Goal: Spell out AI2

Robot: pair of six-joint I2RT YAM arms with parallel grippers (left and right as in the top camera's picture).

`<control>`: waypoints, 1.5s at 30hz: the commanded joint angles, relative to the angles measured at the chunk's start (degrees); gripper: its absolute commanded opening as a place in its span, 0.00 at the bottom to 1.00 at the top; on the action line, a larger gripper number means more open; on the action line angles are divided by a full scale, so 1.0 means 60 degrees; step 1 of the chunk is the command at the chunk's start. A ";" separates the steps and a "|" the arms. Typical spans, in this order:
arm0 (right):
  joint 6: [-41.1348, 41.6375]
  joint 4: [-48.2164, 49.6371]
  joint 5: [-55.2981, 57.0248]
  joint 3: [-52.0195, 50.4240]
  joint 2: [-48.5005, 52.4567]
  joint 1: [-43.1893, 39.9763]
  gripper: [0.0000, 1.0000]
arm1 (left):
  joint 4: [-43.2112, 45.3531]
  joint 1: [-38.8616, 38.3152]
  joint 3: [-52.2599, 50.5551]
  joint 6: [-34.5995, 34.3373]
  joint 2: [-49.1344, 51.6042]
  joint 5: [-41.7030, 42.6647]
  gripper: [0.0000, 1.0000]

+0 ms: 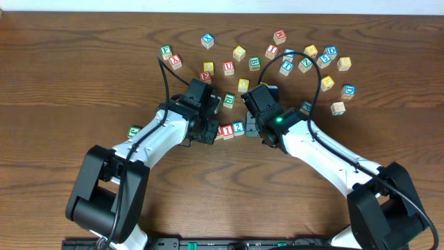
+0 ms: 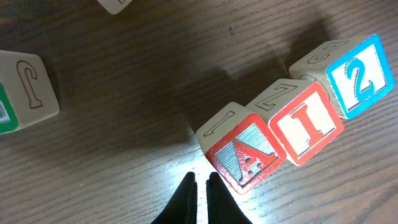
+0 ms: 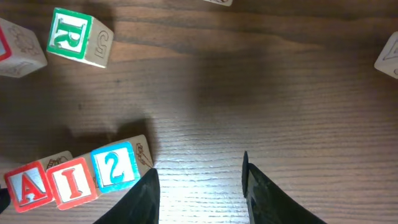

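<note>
The A cube (image 2: 245, 154), I cube (image 2: 308, 121) and 2 cube (image 2: 360, 74) stood touching in a row, with no gap between them. The left gripper (image 2: 200, 186), fingers pressed together, blocked the row's left end just beside the A. The right gripper (image 3: 199, 174), jaws apart over bare wood, blocked the right end just beside the 2. Bare table (image 1: 236, 167) lay on the row's near side, between the two arms. On the far side a green block (image 1: 229, 100) and a yellow block (image 1: 243, 85) stood close, with scattered blocks (image 1: 310, 51) crowding beyond. The far-left wood was free.
</note>
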 commanded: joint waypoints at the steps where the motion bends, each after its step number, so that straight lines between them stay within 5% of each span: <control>1: 0.0186 0.0026 0.0474 -0.0095 0.0076 0.0040 0.40 | 0.0007 0.0004 -0.0098 0.0127 0.0069 -0.0120 0.08; 18: 0.0317 0.0197 0.1311 -0.0095 0.0076 -0.1654 0.41 | 0.0299 0.0004 -0.0098 0.0131 0.0069 -0.0120 0.07; 45: 0.0324 0.0200 0.1242 -0.0095 0.0076 -0.1694 0.40 | 0.0339 0.0004 -0.0098 0.0313 0.0069 -0.0011 0.08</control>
